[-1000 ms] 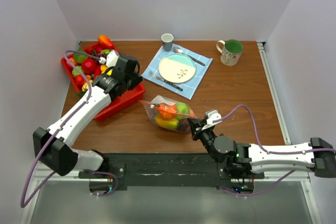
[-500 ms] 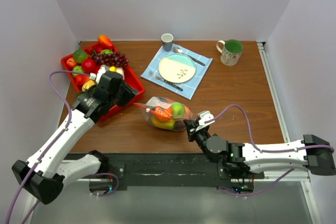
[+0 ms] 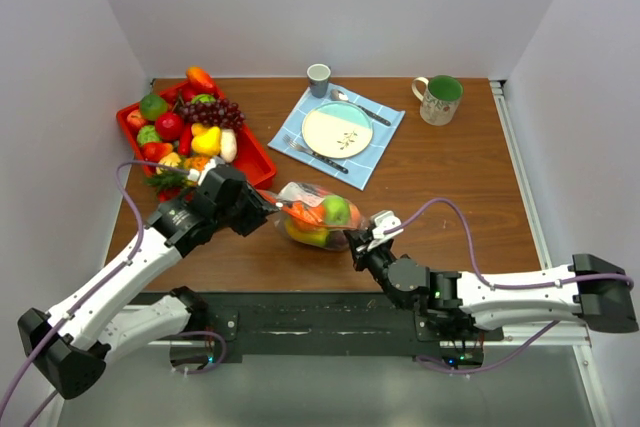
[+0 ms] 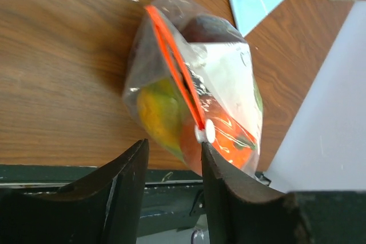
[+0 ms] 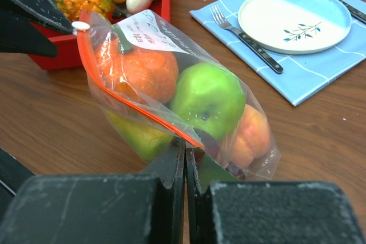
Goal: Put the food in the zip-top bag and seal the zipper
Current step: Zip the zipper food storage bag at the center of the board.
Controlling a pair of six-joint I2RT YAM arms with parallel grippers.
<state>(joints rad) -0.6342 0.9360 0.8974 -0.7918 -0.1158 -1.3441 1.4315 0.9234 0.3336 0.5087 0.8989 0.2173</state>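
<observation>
The zip-top bag [image 3: 318, 215] lies on the table, holding an orange [image 5: 137, 70], a green apple [image 5: 209, 98], a peach [image 5: 251, 135] and a yellow-green piece. Its orange-red zipper [image 5: 131, 110] runs along the top edge and also shows in the left wrist view [image 4: 174, 67]. My right gripper [image 5: 186, 147] is shut on the bag's near corner at the zipper's end, also seen from above [image 3: 357, 240]. My left gripper [image 4: 173, 147] is open at the bag's other end [image 3: 268, 203]. The white slider [image 4: 207, 132] touches one fingertip. More food [image 3: 205, 137] sits in the red tray [image 3: 258, 162].
A blue napkin [image 3: 375, 152] with a plate [image 3: 338, 130], fork and spoon lies behind the bag. A small cup [image 3: 318, 77] and a green mug [image 3: 440, 99] stand at the back. Walls close in on the left, right and back.
My left arm has swung from over the red tray down to the bag's left end. The right gripper has carried the bag a little to the left.
</observation>
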